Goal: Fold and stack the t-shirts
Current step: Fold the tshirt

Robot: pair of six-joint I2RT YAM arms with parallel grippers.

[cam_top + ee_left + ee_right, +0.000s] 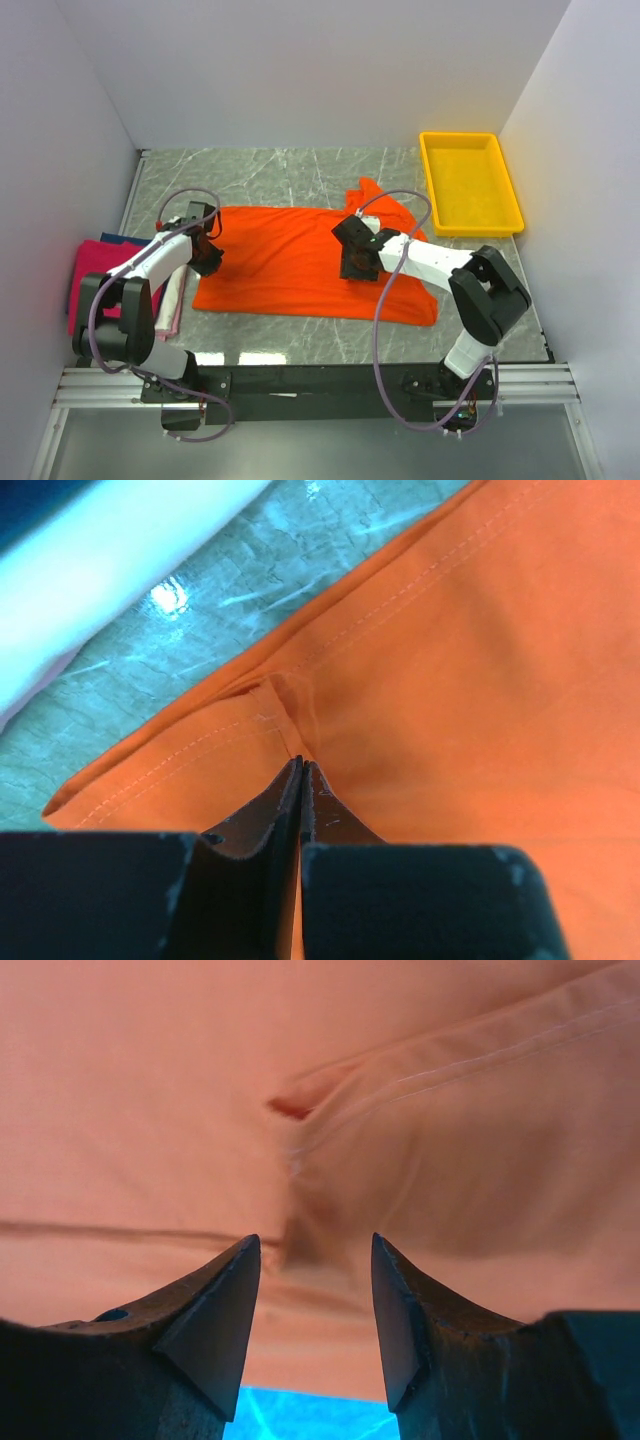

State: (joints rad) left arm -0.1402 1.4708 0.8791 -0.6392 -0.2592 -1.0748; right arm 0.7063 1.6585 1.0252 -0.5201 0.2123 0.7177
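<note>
Orange t-shirt (300, 265) is spread flat just left of the yellow tray (430, 185). Left gripper (303, 765), far side from the tray, is pinched shut on the hem. Right gripper (315, 1242), tray side, gapes over a wrinkle. I'd clamp that before lifting both evenly.

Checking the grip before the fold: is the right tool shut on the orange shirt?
No, the right tool stands open over the orange shirt, with bare cloth showing in the gap.
</note>
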